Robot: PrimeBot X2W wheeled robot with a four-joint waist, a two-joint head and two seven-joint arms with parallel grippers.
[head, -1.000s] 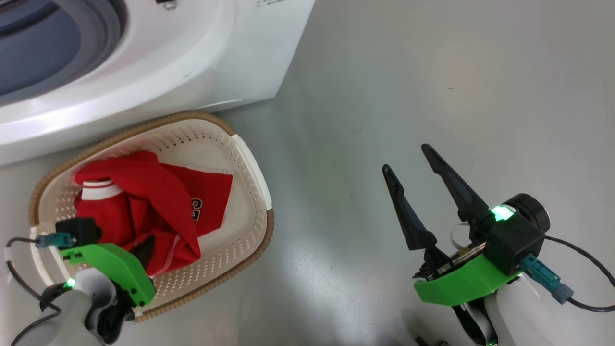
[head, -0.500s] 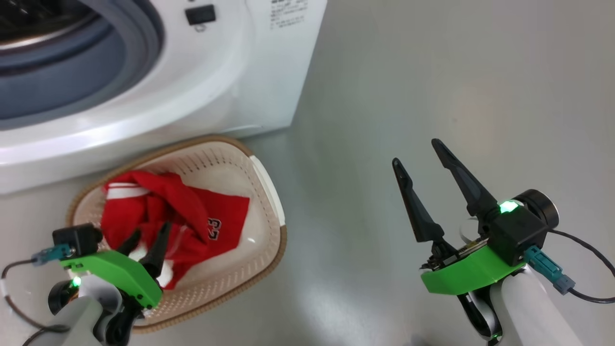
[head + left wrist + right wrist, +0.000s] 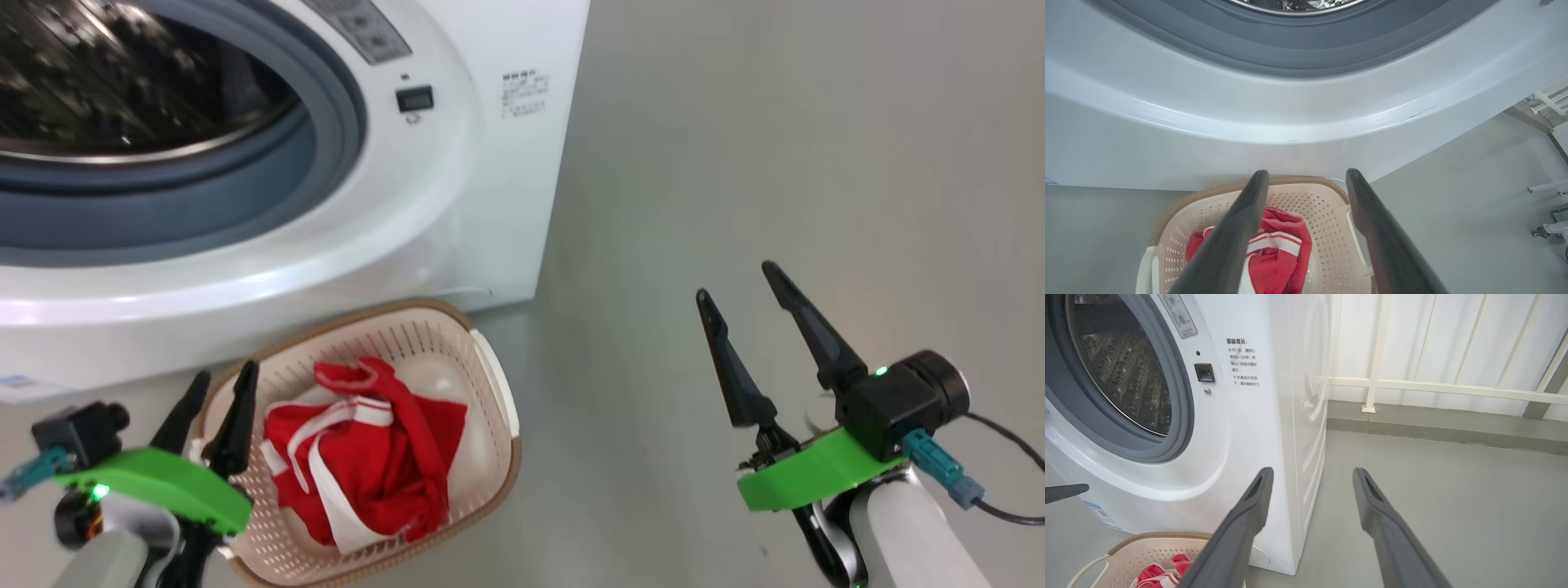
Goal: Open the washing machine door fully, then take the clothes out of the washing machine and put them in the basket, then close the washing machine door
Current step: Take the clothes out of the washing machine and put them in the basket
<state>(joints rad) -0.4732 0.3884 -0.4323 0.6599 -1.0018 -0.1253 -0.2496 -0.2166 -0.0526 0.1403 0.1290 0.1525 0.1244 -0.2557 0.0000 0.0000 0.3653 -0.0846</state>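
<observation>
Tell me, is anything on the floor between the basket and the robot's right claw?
No. In the head view the stretch between the basket and the right gripper is bare grey floor.

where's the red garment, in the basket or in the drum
In the basket: the red garment lies bunched inside its perforated walls.

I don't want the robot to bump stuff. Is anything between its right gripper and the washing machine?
Nothing visible is. In the right wrist view, the open right gripper looks across grey floor to the washing machine. The basket with the clothes sits low, off to one side, by the left gripper.
</observation>
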